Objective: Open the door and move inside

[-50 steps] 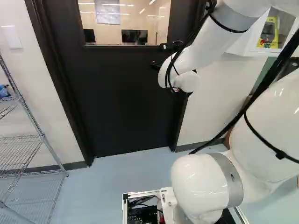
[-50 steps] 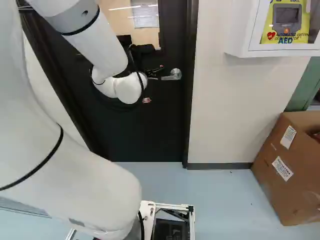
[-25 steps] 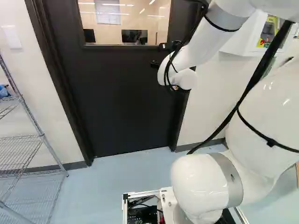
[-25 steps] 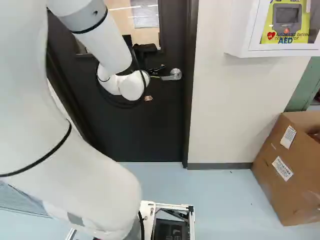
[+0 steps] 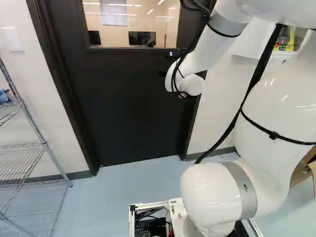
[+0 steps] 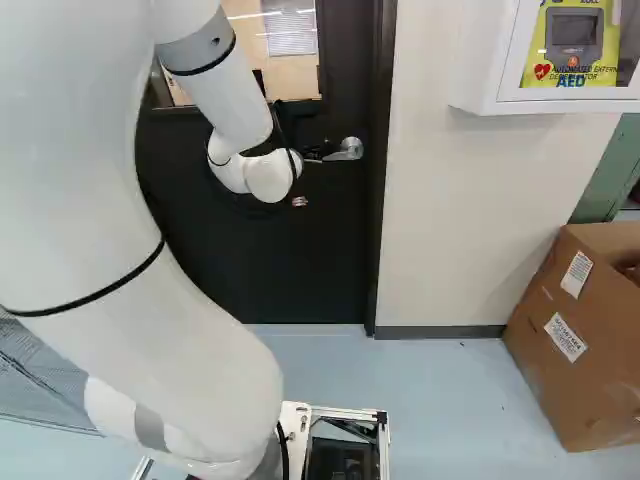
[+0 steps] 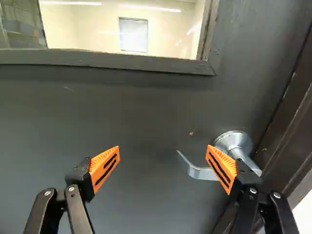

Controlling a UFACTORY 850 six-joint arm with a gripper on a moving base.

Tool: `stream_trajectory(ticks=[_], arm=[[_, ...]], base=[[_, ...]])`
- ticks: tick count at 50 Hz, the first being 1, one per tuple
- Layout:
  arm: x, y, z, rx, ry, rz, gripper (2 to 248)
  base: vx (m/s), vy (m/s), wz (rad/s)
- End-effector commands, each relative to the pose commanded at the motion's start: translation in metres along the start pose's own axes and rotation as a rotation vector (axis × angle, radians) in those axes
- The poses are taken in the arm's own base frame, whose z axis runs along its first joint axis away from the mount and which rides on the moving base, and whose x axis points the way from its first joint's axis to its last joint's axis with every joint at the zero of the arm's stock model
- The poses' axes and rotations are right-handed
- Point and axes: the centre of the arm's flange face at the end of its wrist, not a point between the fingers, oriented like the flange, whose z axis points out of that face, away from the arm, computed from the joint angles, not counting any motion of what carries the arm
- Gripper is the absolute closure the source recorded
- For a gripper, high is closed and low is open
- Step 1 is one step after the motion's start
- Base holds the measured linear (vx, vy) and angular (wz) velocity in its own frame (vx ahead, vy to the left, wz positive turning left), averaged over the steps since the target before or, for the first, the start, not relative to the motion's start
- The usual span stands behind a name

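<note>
Fingers point(image 7: 104, 168) apart; dr. handle point(image 7: 201, 172) long axis approx. horiz., tip away from jamb point(image 7: 295, 124).

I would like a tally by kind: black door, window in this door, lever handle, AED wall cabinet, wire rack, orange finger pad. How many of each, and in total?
Black door: 1
Door window: 1
Lever handle: 1
AED wall cabinet: 1
Wire rack: 1
Orange finger pads: 2
Total: 7
</note>
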Motion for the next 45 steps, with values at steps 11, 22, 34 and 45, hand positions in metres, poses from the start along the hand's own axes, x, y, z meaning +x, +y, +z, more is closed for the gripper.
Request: stream_trajectory(ticks=[11, 22, 34, 45], arm=[[-0.011, 0.000, 0.011, 0.002, -0.024, 0.002, 3], [-0.022, -0.001, 0.015, 0.004, -0.048, 0.003, 3], [-0.035, -0.001, 0.016, 0.005, -0.075, 0.005, 3], [-0.047, -0.002, 0.018, 0.007, -0.099, 0.007, 3]], base=[[0.000, 0.000, 0.000], [0.000, 0.000, 0.000], [0.000, 0.000, 0.000], [0.000, 0.000, 0.000]])
